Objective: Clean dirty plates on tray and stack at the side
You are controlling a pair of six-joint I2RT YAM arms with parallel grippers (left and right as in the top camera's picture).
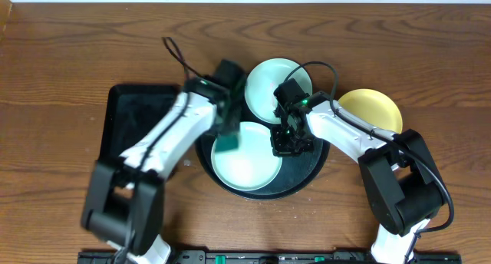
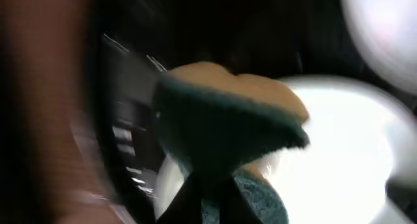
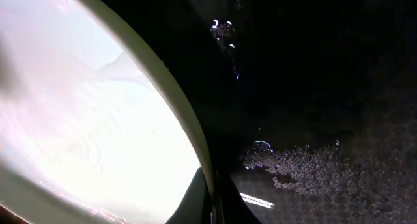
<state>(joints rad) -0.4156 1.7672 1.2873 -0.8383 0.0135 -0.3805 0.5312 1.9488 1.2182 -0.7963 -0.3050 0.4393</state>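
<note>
A mint green plate (image 1: 247,166) lies on the round black tray (image 1: 311,168). My left gripper (image 1: 228,133) is shut on a green and yellow sponge (image 2: 228,123) and holds it above the plate's upper left part. My right gripper (image 1: 282,145) is shut on that plate's right rim (image 3: 189,129), one finger inside and one outside. A second mint green plate (image 1: 276,84) lies at the back of the tray, overlapping its far rim. The pale yellow plate (image 1: 370,109) lies on the table to the right.
A smaller black rectangular tray (image 1: 126,122) lies left of the round one. Wet speckles show on the round tray's floor (image 3: 306,165). A black cable (image 1: 178,55) loops over the table behind the left arm.
</note>
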